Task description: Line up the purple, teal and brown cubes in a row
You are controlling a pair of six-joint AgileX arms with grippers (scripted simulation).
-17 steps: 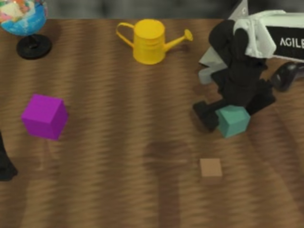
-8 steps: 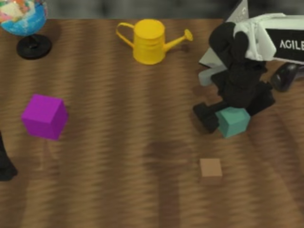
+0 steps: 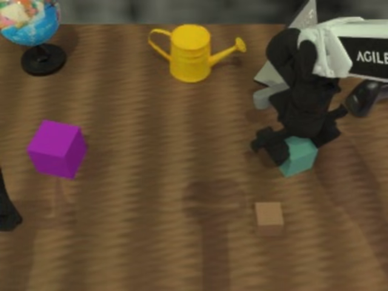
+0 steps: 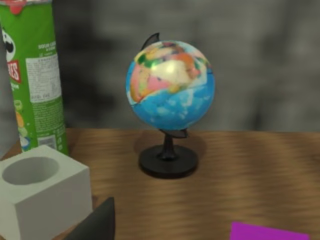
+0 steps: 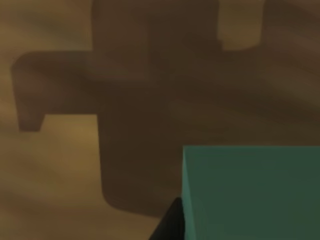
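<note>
Right gripper (image 3: pixel 290 147) clenched around mid-sized matte teal-green cube (image 3: pixel 299 159), right side of wooden table (image 3: pixel 151 230); left arm parked at left edge.

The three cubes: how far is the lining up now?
Nothing is lined up yet. The right claw is closed on the teal cube at the table's right side. The brown cube lies alone nearer the front, the purple cube far left. The left claw is parked at the left edge.

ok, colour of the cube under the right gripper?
Teal-green. The teal cube sits under the right gripper; clearest in the top view.
</note>
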